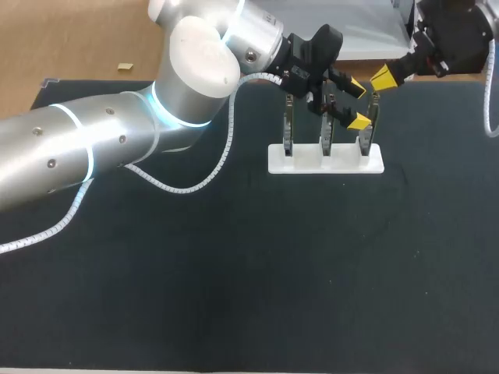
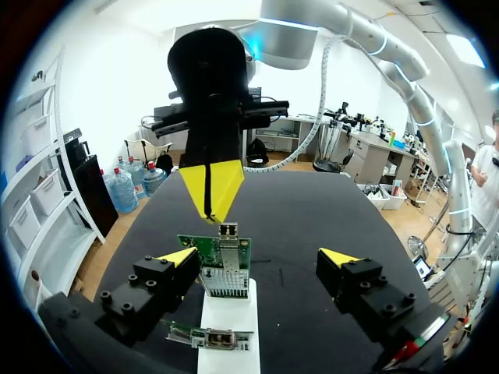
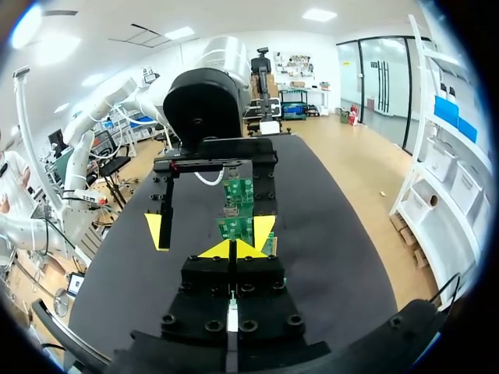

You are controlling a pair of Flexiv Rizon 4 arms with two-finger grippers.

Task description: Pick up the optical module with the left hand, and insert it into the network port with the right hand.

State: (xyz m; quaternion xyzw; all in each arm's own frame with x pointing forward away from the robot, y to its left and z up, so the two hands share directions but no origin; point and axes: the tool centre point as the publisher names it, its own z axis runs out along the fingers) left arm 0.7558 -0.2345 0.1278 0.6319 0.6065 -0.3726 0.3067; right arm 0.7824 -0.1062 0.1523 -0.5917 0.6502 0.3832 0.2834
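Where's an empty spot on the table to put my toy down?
The black mat in front of the white stand is bare, and right of it too. Around the stand's boards it's crowded: left gripper and right gripper meet there.

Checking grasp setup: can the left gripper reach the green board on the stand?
Likely yes: the left gripper is open astride the green board; the right gripper is close beside it, shut.
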